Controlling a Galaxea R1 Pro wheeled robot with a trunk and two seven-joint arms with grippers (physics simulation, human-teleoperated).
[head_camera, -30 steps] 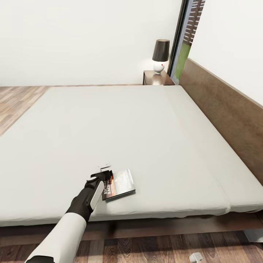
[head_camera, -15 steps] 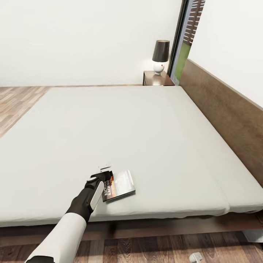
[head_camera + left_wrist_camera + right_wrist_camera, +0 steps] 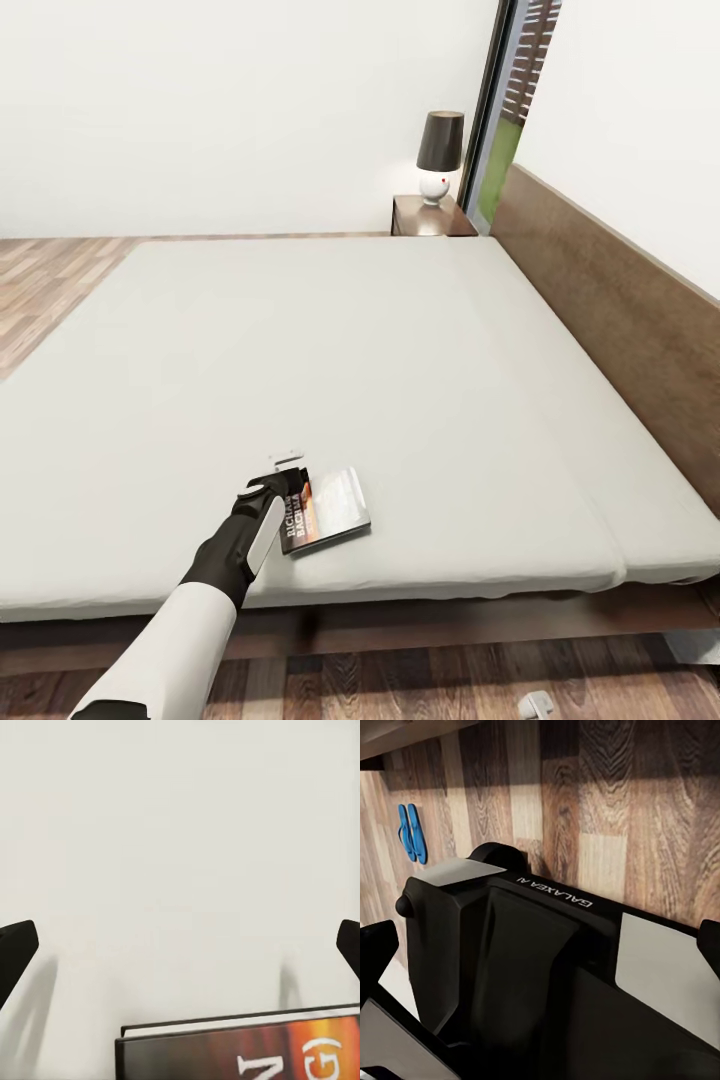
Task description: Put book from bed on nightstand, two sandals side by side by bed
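Note:
The book (image 3: 325, 508) lies flat on the off-white mattress of the bed (image 3: 330, 340), close to its near edge, with the orange band and white lettering showing. My left gripper (image 3: 284, 472) hovers low at the book's left edge, jaws open. In the left wrist view the book (image 3: 240, 1046) sits just short of the open left gripper (image 3: 180, 949), whose dark fingertips (image 3: 16, 949) stand wide apart. The two blue sandals (image 3: 412, 832) lie side by side on the plank floor in the right wrist view. My right gripper (image 3: 540, 945) is open and points down at the robot's black base.
A dark nightstand (image 3: 432, 216) with a black-shaded lamp (image 3: 440, 152) stands at the bed's far corner, beside the tall window (image 3: 508, 110). The brown headboard (image 3: 620, 310) runs along the right. Wood floor (image 3: 50, 280) shows at far left and below the bed frame.

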